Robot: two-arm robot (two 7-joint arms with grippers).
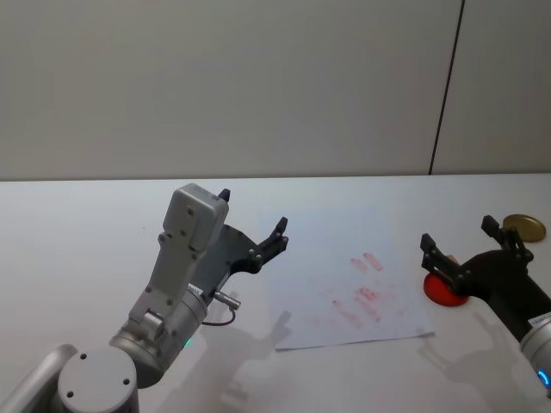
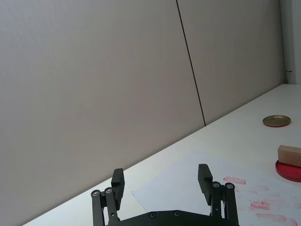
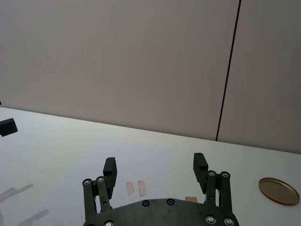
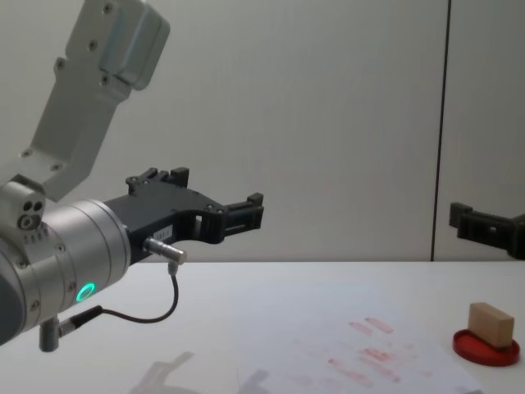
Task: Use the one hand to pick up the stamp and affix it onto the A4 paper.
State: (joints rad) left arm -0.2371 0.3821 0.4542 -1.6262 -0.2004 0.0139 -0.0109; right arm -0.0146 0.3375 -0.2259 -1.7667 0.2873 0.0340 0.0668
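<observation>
Stamp [image 4: 490, 322]: tan wooden block with squared edges, sitting on the red pad [image 4: 492, 355], just off the right edge of the paper [image 1: 327, 249].
Right gripper [image 1: 459, 237]: slim black fingers, jaws apart and empty, hovering over the pad.
Key relation: the stamp lies below the jaws, clear of them. The likely next move is straight down onto it.
Long axis: the block seems to lie lengthwise, roughly left to right across the table and slightly skewed. I judge the fingers should close across its narrow width.
Nearer arm: the right, by far.
Left gripper [image 1: 252, 212]: jaws apart, raised above the table near the paper's left edge, well apart from the stamp.
Paper: thin white sheet lying flat, with red-pink marks clustered near its middle.
Pad: flat, round and red, wider than the block.
Lid [image 1: 523, 228]: round, gold, shallow-rimmed, behind the pad.
Table [image 1: 86, 224]: smooth matte white.
</observation>
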